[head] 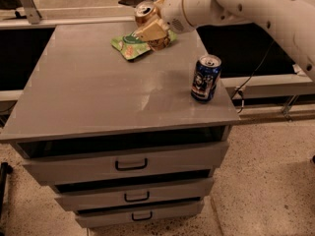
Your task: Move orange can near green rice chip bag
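The orange can is at the far edge of the grey cabinet top, tilted with its top leaning left, with its silver top showing. My gripper, with tan fingers on a white arm, is closed around the can's middle, and its lower part shows below them. The green rice chip bag lies flat just in front of and below the gripper, partly covered by the fingers. The can is over the bag's right part.
A dark blue can stands upright near the right edge of the cabinet top. The cabinet has three drawers with dark handles. A dark rail and cables run behind and to the right.
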Robot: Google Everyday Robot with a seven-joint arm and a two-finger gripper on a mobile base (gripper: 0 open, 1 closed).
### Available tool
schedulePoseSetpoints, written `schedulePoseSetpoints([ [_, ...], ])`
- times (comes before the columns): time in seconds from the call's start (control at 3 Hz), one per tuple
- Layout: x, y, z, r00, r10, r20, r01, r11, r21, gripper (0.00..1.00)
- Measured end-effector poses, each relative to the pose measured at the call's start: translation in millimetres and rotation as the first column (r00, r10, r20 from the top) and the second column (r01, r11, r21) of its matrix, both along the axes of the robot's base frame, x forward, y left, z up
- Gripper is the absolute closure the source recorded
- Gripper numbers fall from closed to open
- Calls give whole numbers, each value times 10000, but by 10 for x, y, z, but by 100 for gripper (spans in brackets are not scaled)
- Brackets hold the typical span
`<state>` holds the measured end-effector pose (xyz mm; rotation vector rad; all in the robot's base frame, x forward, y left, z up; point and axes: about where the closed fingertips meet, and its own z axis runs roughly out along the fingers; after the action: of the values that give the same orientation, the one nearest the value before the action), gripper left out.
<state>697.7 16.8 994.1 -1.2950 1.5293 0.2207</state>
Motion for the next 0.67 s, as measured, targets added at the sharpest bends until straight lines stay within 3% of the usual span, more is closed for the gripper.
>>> schedulePoseSetpoints([
  [0.33, 370, -179, -57, 9915, -1292, 169, 1277, 9891, 737, 100],
  [0.67, 690, -276, -137, 9814, -1919, 2, 1902, 9725, 1344, 100],
])
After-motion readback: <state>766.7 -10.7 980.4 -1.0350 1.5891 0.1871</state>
